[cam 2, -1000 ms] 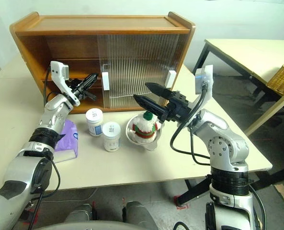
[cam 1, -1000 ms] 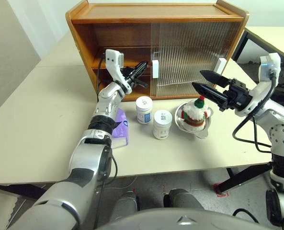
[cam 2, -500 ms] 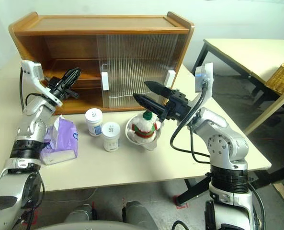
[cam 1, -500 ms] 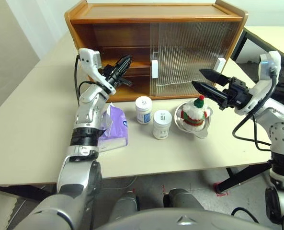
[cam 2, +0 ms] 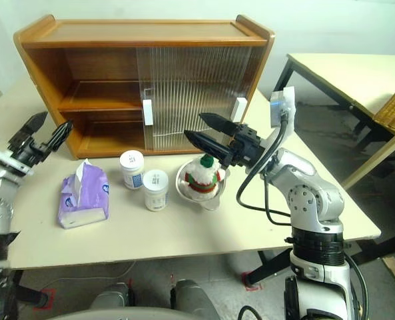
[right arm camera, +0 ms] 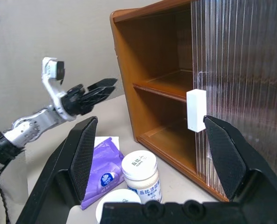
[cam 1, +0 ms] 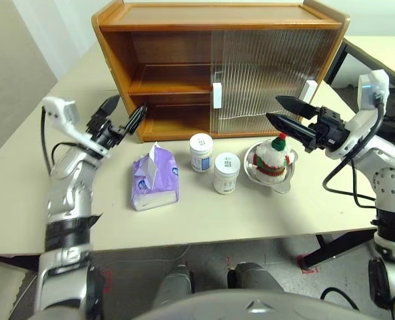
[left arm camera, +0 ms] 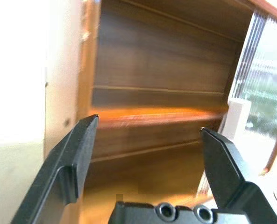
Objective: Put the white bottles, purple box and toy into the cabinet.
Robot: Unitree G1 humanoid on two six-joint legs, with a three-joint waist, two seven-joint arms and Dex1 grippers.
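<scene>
Space is the reason for the layout: the cabinet has its 2 ribbed doors slid across to one half, so the other half stands open with its shelf and floor bare, ready to take things.

Nothing is inside it yet. All 4 things of the task wait on the table in a row in front of the cabinet.

The left gripper hangs in the air with its 2 fingers spread wide and nothing between them. It points at the open half of the cabinet, which lies just ahead of its fingertips. The purple box lies below and slightly to the inner side of this hand, flat on the table with white tissue sticking up from its top. That makes it the closest thing for this hand to take.

The right gripper is also spread wide and empty. It hovers just above the toy, which sits in a shiny bowl directly under its fingertips, so a short drop would likely reach it.

The 2 white bottles stand upright just beside each other, between the purple box and the bowl, beyond the tips of the right gripper.
</scene>
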